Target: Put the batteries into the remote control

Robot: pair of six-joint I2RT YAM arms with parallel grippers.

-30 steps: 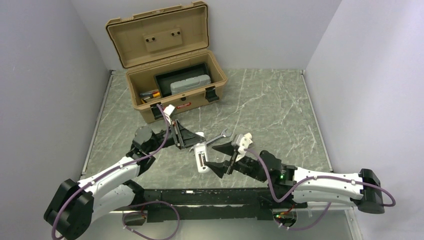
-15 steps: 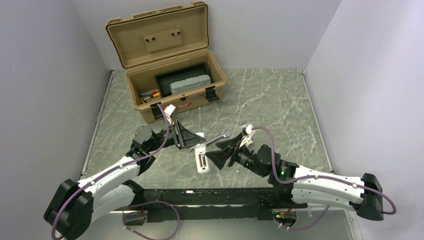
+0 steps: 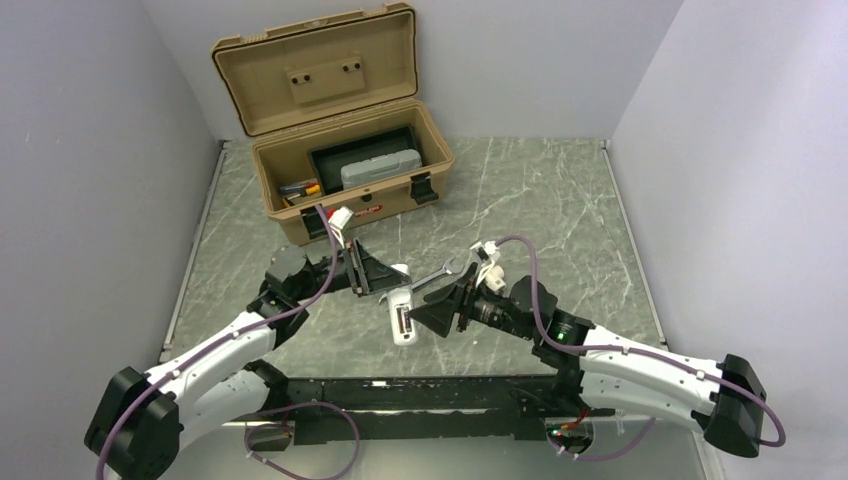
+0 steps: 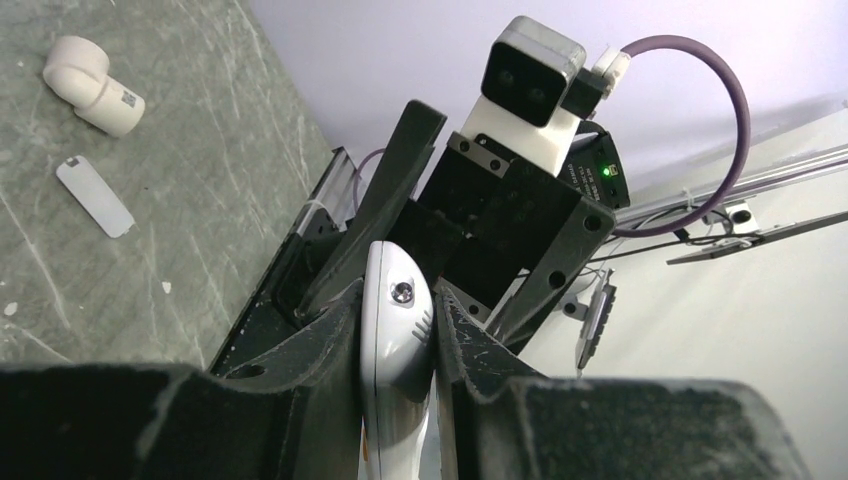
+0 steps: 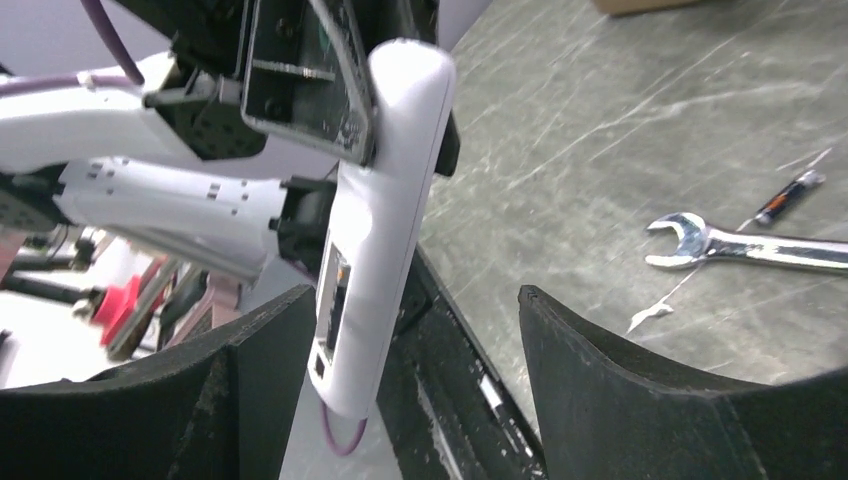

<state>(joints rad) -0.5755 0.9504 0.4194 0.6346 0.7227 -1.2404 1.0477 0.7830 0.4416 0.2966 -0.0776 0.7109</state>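
My left gripper (image 3: 390, 282) is shut on one end of the remote control (image 3: 402, 320), a slim white bar held above the table, its dark recess facing up. In the left wrist view the remote (image 4: 396, 335) is clamped between both pads. My right gripper (image 3: 426, 312) is open, right beside the remote's free end. In the right wrist view its jaws (image 5: 412, 300) stand wide apart with the remote (image 5: 385, 215) between them, close to the left finger (image 5: 255, 375) and far from the right one. A small dark stick with an orange tip (image 5: 790, 197), perhaps a battery, lies by the wrench.
A silver wrench (image 3: 438, 276) lies on the table just behind the grippers. An open tan toolbox (image 3: 345, 210) stands at the back left, holding a grey case and small orange items. A white curved piece (image 4: 90, 85) and a flat grey strip (image 4: 95, 197) lie on the table.
My right wrist has turned, and its open gripper now surrounds the remote's free end. My left gripper still holds the remote in about the same place.
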